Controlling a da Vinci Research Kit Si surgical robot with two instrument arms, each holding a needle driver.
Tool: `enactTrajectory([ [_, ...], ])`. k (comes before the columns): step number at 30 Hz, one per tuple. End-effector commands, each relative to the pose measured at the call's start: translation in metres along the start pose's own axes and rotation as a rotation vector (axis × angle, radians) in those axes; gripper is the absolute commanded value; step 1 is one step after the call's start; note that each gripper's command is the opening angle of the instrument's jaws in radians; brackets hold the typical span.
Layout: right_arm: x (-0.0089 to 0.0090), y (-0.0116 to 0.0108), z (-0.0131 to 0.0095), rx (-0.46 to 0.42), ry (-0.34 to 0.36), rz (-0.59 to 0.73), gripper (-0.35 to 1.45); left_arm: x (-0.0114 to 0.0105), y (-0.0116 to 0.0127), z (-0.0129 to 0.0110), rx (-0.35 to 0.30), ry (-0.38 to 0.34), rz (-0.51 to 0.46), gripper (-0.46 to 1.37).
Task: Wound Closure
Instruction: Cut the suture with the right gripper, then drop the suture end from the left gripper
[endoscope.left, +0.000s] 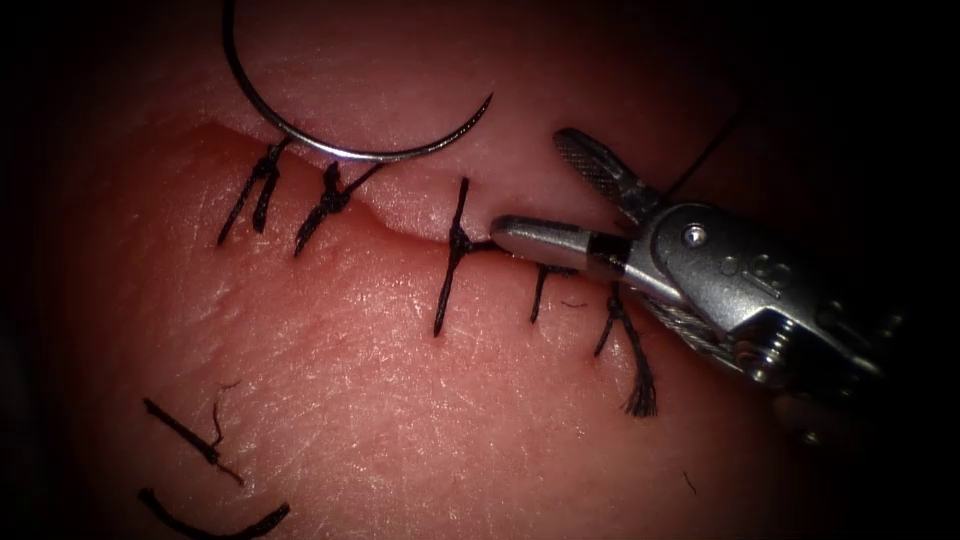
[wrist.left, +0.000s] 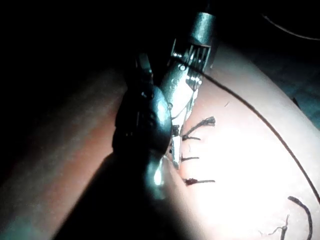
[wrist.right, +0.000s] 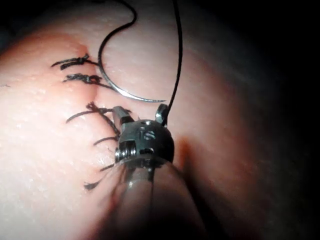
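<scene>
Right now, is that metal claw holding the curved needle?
No. The right tool has its jaws open and empty, while the needle lies free on the tissue.

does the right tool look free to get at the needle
Probably yes. The right tool has its jaws open and holds nothing; the needle lies loose on the tissue above the cut, to the tool's left, with bare tissue between.
</scene>
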Motion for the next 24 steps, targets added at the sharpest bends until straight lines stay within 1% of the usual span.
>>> enactTrajectory([
  [1,0.0000,0.0004,-0.0005,0.001,0.005,-0.004,1.26,0.0001,0.0000,-0.0001,-0.005,0.000,0.000,-0.35],
  [6,0.0004,0.0026,-0.0032,-0.036,0.015,-0.005,1.26,0.0000,0.0000,0.0000,-0.005,0.000,0.006,-0.35],
  [11,0.0002,0.0045,-0.0059,-0.064,0.011,-0.018,1.26,-0.0002,0.0000,0.0002,-0.004,0.000,0.008,-0.35],
  [16,0.0000,0.0057,-0.0078,-0.096,0.006,-0.025,1.26,-0.0006,0.0001,0.0005,0.000,0.000,0.012,-0.35],
  [19,-0.0002,0.0063,-0.0086,-0.109,0.005,-0.026,1.25,-0.0008,0.0003,0.0006,0.001,-0.001,0.020,-0.35],
  [22,-0.0007,0.0073,-0.0096,-0.123,0.007,-0.040,1.24,-0.0011,0.0012,0.0008,0.002,0.002,0.008,-0.35],
  [24,-0.0013,0.0082,-0.0105,-0.134,0.008,-0.044,1.23,-0.0017,0.0028,0.0012,-0.006,0.014,-0.006,-0.35],
])
